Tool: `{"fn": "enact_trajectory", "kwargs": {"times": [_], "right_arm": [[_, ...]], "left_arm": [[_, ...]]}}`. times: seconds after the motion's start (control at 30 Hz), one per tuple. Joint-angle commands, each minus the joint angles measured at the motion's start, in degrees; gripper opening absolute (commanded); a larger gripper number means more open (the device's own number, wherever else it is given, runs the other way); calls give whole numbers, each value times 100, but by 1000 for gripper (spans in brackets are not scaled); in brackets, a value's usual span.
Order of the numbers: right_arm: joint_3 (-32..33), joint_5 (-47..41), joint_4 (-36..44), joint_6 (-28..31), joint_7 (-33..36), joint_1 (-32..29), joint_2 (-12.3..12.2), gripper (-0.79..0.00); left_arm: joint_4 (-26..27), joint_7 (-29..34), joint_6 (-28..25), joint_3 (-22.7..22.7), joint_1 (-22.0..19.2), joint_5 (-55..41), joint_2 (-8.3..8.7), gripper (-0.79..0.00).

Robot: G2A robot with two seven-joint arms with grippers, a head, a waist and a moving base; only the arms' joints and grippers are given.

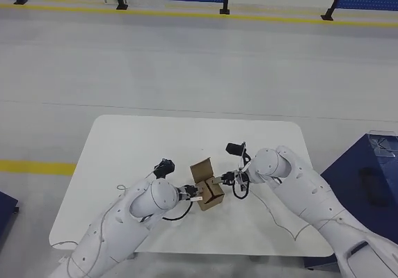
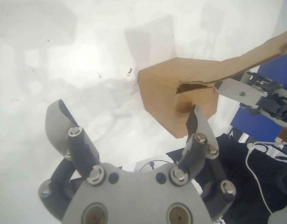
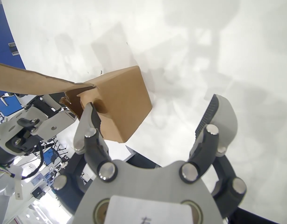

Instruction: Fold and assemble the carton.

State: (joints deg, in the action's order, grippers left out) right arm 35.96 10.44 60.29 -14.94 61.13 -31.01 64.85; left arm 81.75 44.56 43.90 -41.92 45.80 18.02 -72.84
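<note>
Carton (image 1: pixel 208 189) stood near the front middle of the white worktop (image 1: pixel 129 146), its body squared and its top flap (image 2: pixel 251 57) raised and leaning, with a dark open gap between the folded-in side flaps by the hinge. Your left hand (image 2: pixel 126 106) was spread wide and held nothing. One finger (image 2: pixel 199 120) touched a side flap beside a dark mark, and the other hung apart over bare worktop. Your right hand (image 3: pixel 152 101) was likewise spread at the opposite side, one finger (image 3: pixel 88 115) at the folded-in side flap by its own soft shadow. By the look of it, you were at the closing step, with the walls formed and the lid not yet down. The next move, as I judge it, called for one hand to brace the body while the other swung the flap over and tucked it in. You would have needed to press gently near the gap, since the light box could slide.
</note>
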Motion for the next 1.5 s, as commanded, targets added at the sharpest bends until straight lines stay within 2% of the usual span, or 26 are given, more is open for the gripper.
{"fn": "enact_trajectory", "kwargs": {"times": [0.0, 0.43, 0.67, 0.83, 1.03, 1.17, 1.23, 1.33, 1.47], "right_arm": [[-24, 5, -30, -4, 11, 18, 34, 0], [-108, 203, -62, -92, 31, 38, 180, 0], [-153, 485, 57, -161, 101, 25, 214, 0], [55, 406, 64, -162, 217, 85, 187, 0], [794, 276, 477, 17, 549, -73, -111, 0], [1439, 229, 1102, 131, 1061, -553, -423, 0], [1706, 199, 1437, 200, 1378, -881, -563, 0], [1854, 355, 1835, 351, 1876, -1343, -717, 0], [1812, 797, 2129, 336, 1748, -1772, -800, 0]], "left_arm": [[-87, 1, -8, 41, -39, 4, -27, 0], [-588, 28, -136, 134, -195, -248, -197, 0], [-411, 79, -148, -22, -96, -230, -161, 0], [81, 56, -118, -424, 181, -209, -32, 0], [925, 26, 27, -1278, 709, 45, 243, 0], [1097, -477, -80, -1790, 882, 28, 306, 0], [985, -690, -253, -1802, 818, -24, 279, 0], [550, -951, -212, -1560, 535, -35, 178, 0], [-207, -906, -298, -942, -69, 82, -10, 0]]}}
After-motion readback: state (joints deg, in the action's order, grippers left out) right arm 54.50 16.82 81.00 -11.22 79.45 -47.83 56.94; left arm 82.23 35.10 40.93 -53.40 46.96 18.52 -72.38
